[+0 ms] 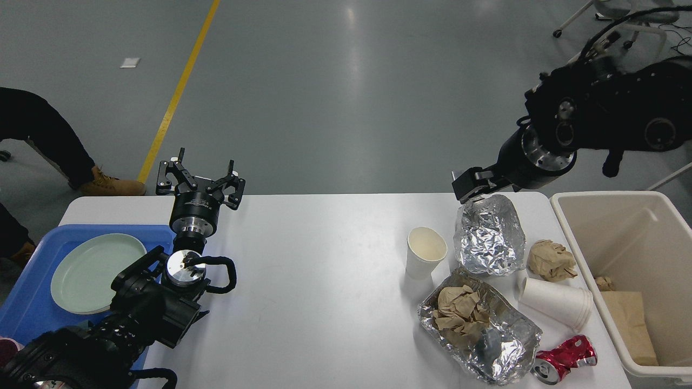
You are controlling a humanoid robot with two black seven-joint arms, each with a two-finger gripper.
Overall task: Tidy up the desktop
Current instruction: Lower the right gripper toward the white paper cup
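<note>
My right gripper [469,195] is open above the foil container [489,235] on the desktop [324,281]. My left gripper [203,178], well left of it, spreads wide, empty.

left hand [203,175] spread, over desktop [324,281] | right hand [470,186] above foil tray [489,235] | paper cup [425,251] upright

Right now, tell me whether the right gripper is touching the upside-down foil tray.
Cannot tell. In the head view the right gripper overlaps the top edge of the upside-down foil tray, but the overlap from this angle hides any contact or gap.
</note>
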